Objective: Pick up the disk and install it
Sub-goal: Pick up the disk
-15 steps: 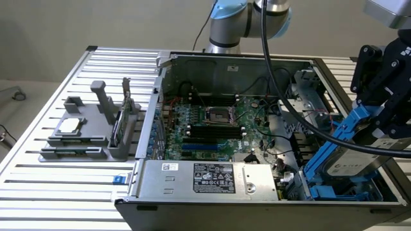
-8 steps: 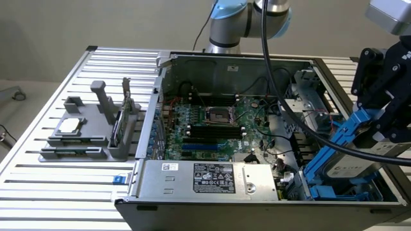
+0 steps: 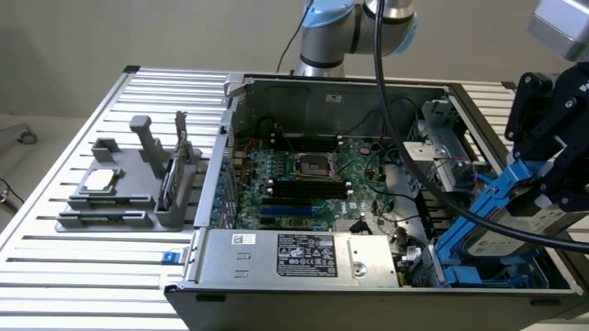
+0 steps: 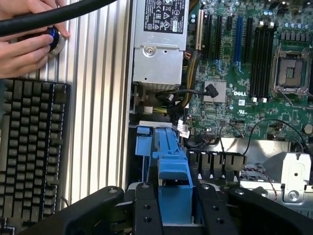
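Pincer [image 3: 545, 185] clamped on the disk [image 3: 521, 225]: we see its black fingers [image 4: 146, 208] pressed against either side of the blue carrier. They hold the silver-grey drive clear of the worktop [image 3: 83, 276] and steeply tilted. One end of the drive sits high by the robot's wrist. The other dips into the open computer case [image 3: 322, 86], at the front corner on the exterior view's right.

Next to the disk, we make out the green motherboard [image 3: 304, 176] on the floor of the case. A grey power supply [image 3: 294, 255] with a white label runs along the front wall. A thick black cable [image 3: 385, 124] hangs from the arm [image 3: 332, 27] and crosses over the case.

The case stands on the slatted metal worktop. Toward the exterior view's left, well apart from the disk, a grey holder [image 3: 138, 214] carries a small square silver part [image 3: 99, 181]. A thin green card [image 3: 170, 181] stands upright in the same holder.

Through the wrist camera we also catch a person's hand [image 4: 22, 54] touching a round blue button [image 4: 53, 36] on the worktop, just beside a black keyboard [image 4: 29, 156].
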Robot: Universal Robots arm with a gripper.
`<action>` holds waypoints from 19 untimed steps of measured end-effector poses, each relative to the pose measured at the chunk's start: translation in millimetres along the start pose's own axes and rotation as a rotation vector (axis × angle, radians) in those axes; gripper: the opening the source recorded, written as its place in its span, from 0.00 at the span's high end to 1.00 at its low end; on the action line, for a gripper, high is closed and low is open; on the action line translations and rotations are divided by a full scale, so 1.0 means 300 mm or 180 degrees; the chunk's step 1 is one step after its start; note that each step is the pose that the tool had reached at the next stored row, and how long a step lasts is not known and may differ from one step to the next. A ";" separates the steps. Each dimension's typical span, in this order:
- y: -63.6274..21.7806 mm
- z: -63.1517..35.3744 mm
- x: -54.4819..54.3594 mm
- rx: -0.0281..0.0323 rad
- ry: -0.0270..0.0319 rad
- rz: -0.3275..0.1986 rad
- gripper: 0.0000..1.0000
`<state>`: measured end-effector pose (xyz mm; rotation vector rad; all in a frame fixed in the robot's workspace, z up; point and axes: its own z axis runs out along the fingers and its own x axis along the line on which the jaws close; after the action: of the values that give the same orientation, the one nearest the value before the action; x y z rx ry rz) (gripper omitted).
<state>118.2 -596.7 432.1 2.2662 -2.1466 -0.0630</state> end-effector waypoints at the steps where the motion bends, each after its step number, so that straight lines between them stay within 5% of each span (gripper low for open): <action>1: 0.000 0.001 0.003 0.0001 -0.0008 -0.0001 0.67; 12: 0.016 0.025 0.018 0.0007 -0.0063 0.0003 0.67; 19: 0.017 0.034 0.021 0.0008 -0.0078 0.0005 0.67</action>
<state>113.0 -603.0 422.1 2.2771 -2.1612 -0.0886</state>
